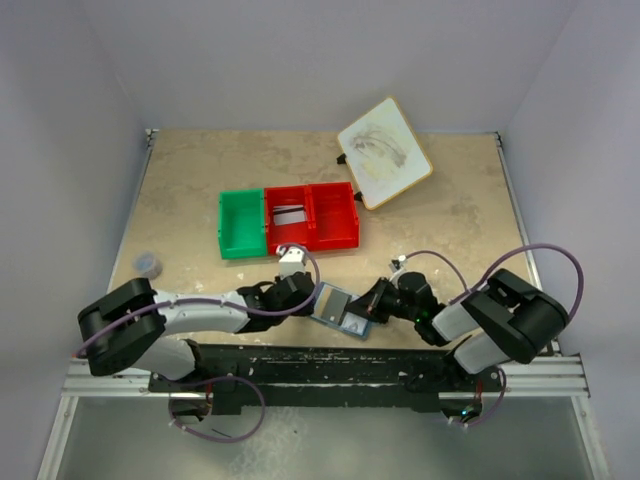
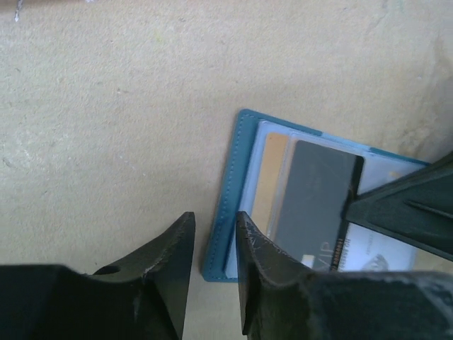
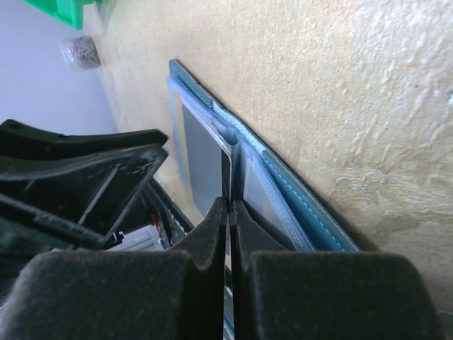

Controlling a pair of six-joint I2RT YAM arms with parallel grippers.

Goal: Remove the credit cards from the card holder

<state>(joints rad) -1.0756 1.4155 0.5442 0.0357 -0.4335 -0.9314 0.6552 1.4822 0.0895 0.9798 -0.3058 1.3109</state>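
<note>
The card holder (image 1: 338, 306) lies open on the table between my two grippers, blue rim up and pale blue inside (image 2: 244, 156). A dark credit card (image 2: 315, 195) lies over its pockets, with a tan-orange card (image 2: 272, 177) showing beneath it. My right gripper (image 3: 228, 203) is shut on the near edge of the dark card (image 3: 202, 159), and in the top view it (image 1: 372, 303) sits at the holder's right end. My left gripper (image 2: 214, 217) stands slightly open at the holder's left edge (image 1: 309, 296). The blue rim shows in the gap between its jaws, unclamped.
Behind the holder stand a green bin (image 1: 241, 224) and a red two-compartment bin (image 1: 335, 215). A grey-white flat piece (image 1: 290, 213) lies in the left red compartment. A white wood-rimmed board (image 1: 384, 153) lies at the back right. A small clear tub (image 1: 148, 264) is at the left.
</note>
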